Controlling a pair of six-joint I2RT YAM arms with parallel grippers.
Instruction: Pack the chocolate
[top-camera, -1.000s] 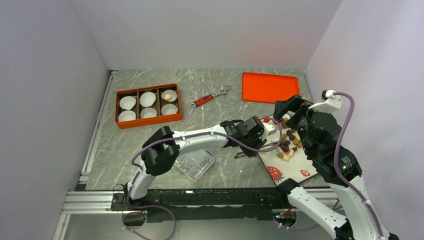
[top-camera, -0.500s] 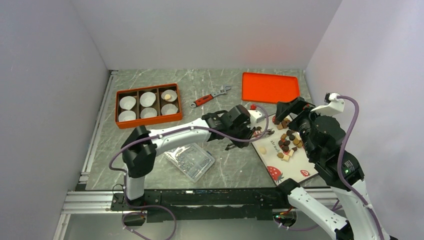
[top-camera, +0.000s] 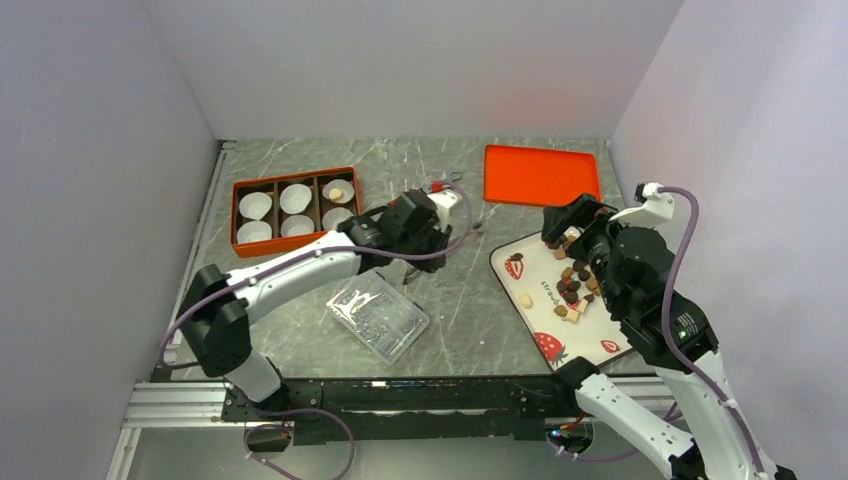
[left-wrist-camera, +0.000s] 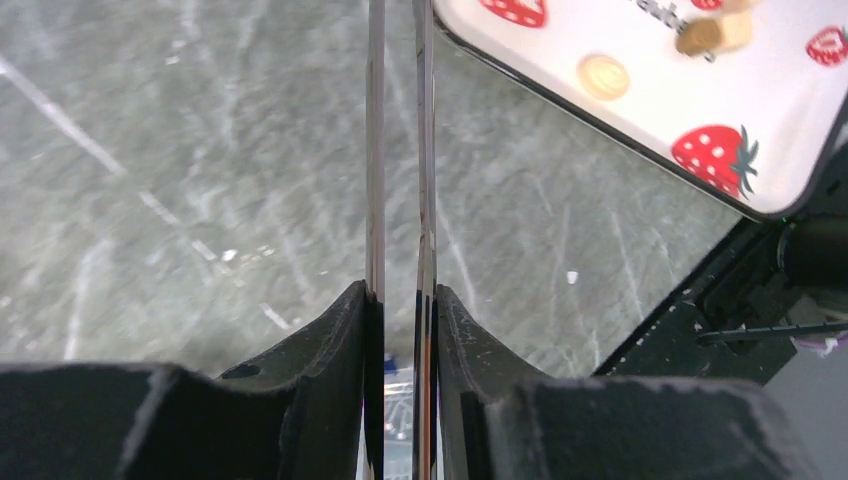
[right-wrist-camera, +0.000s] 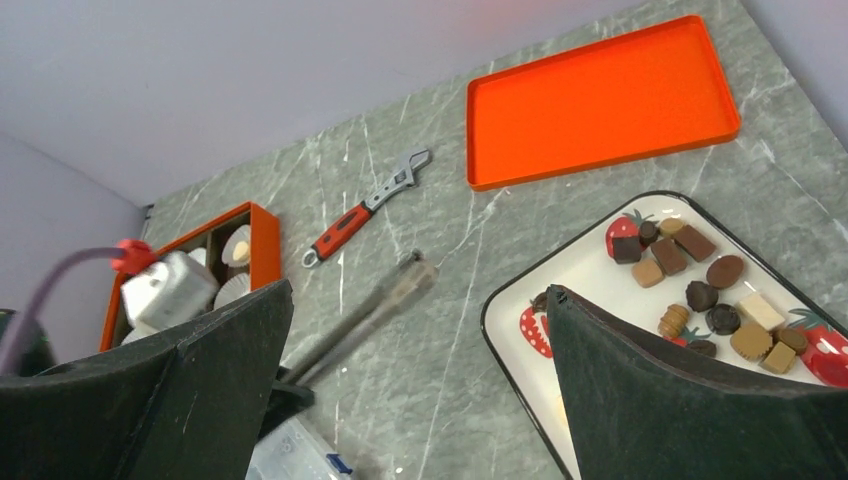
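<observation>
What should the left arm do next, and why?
Probably swing the left hand over an empty paper cup in the orange box: its thin blades sit nearly closed, any load too blurred to see, and only one cup holds a chocolate.

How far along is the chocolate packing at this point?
Done: one tan chocolate sits in a paper cup of the orange box. In hand: the left gripper hangs over the table between the strawberry tray and box; whether its fingers carry a piece is not visible. Left: five cups look empty, and most chocolates lie on the tray.
</observation>
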